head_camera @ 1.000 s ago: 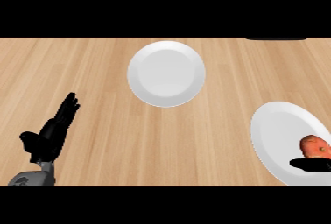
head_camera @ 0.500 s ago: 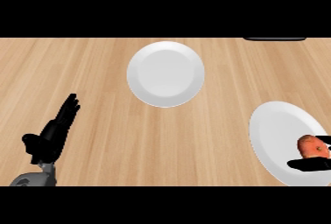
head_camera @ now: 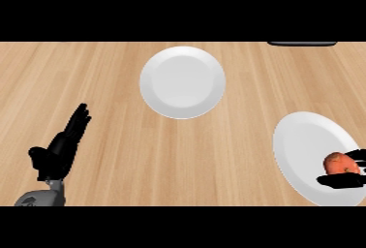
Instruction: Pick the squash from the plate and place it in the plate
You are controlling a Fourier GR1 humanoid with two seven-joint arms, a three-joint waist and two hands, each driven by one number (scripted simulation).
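Observation:
An orange squash [head_camera: 341, 163] lies on the white plate [head_camera: 304, 145] at the right edge of the head view. My right hand [head_camera: 344, 180] comes in from the right edge; its thumb lies just under the squash and a finger curls over the squash's upper right side, so it pinches the squash. Most of that hand is cut off by the view's edge. A second white plate [head_camera: 182, 81] stands bare at the upper middle, well apart from both hands. My left hand [head_camera: 61, 147] rests open at the lower left, fingers pointing up.
The wooden counter [head_camera: 107, 72] fills the view. A dark flat object [head_camera: 301, 43] shows at the top right edge, beyond the plates.
The right hand's fingers have come in over the squash's upper side, closing against the thumb. The squash has shifted slightly left on the plate. The left hand has stayed put.

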